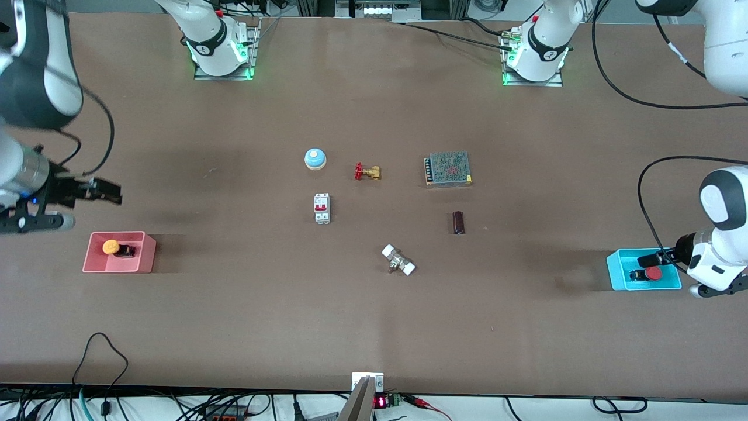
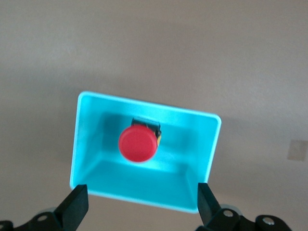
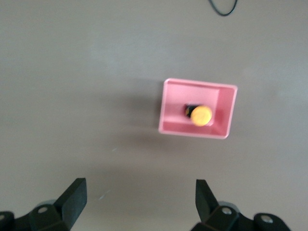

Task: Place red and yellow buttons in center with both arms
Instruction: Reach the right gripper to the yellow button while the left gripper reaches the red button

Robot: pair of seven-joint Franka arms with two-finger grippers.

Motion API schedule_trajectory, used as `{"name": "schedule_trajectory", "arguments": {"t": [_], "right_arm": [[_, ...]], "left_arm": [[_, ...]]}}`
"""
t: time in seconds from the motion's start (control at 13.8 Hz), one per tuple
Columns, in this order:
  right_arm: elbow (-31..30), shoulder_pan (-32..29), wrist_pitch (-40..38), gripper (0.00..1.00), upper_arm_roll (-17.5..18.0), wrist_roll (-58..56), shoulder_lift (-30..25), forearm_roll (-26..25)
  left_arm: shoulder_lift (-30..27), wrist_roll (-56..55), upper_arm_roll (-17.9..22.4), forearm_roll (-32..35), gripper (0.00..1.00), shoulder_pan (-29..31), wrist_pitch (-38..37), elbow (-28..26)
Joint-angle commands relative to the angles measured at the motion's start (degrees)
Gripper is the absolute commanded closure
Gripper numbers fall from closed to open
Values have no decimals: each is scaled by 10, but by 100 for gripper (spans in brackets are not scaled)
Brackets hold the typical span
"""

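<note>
The red button (image 1: 653,273) lies in a cyan bin (image 1: 616,275) at the left arm's end of the table. My left gripper (image 1: 646,259) hangs open and empty over that bin. The left wrist view shows the red cap (image 2: 138,143) in the bin (image 2: 144,185), ahead of the open left gripper (image 2: 142,204). The orange-yellow button (image 1: 111,247) lies in a pink bin (image 1: 146,254) at the right arm's end. My right gripper (image 1: 108,193) is open and empty, up over the bare table beside that bin. In the right wrist view the yellow button (image 3: 201,115) and pink bin (image 3: 173,110) lie well ahead of the gripper (image 3: 139,199). The brown center (image 1: 385,210) holds neither button.
Around the center lie a blue dome bell (image 1: 315,158), a brass valve with a red handwheel (image 1: 367,171), a metal mesh power supply (image 1: 447,168), a white circuit breaker (image 1: 322,208), a dark cylinder (image 1: 459,223) and a white-ended fitting (image 1: 398,260).
</note>
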Motion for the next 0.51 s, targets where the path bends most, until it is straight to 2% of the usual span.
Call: {"name": "schedule_trajectory", "arguments": {"t": [0.0,0.14,0.43], "right_arm": [[6,-35,62,0,6,-46,48,-8],[-21,-51,127,0,6,-47,68,-8],[-109,-66,265,0,6,-60,72,-8]], "left_arm": [[17,41,-4,4,0,6,23,21],[27,77,-4,3,0,10,41,22],[43,92,-4,1,0,11,42,24]]}}
